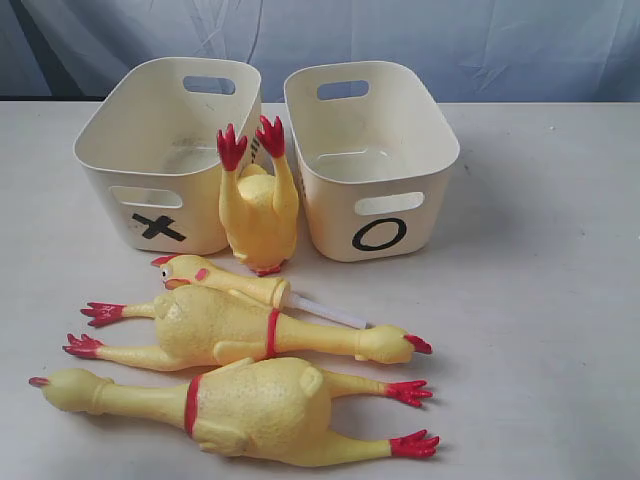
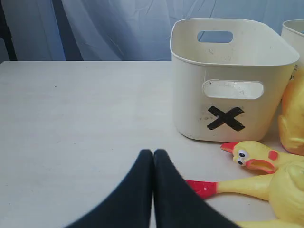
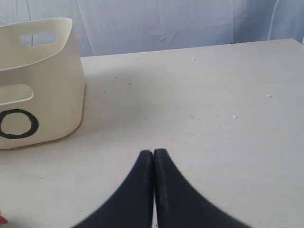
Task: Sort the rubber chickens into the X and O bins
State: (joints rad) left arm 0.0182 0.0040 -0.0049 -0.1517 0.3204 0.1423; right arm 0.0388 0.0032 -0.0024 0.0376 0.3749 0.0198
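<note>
- I count two cream plastic rounded tubs side by side on the pale table (image 1: 540, 300): the X bin (image 1: 105, 205) at 11 o'clock in the exterior view and the O bin (image 1: 335, 215) at 1 o'clock
- I count four yellow rubber chickens, all outside the tubs
- One small upended chicken (image 1: 260, 215) stands head down, red feet up, in the gap between the tubs
- The small chicken with a white tube (image 1: 215, 280) lies just at 6 o'clock of it
- Two large ones with red neck bands lie further toward 6 o'clock: the middle large chicken (image 1: 225, 325) has its head to 3 o'clock, and the nearest large chicken (image 1: 260, 405) has its head to 9 o'clock
- Left gripper (image 2: 153, 154): black fingers pressed together, gripping nothing, the X bin beyond it
- Right gripper (image 3: 153, 154): fingers likewise closed together on nothing, above bare table beside the O bin
</note>
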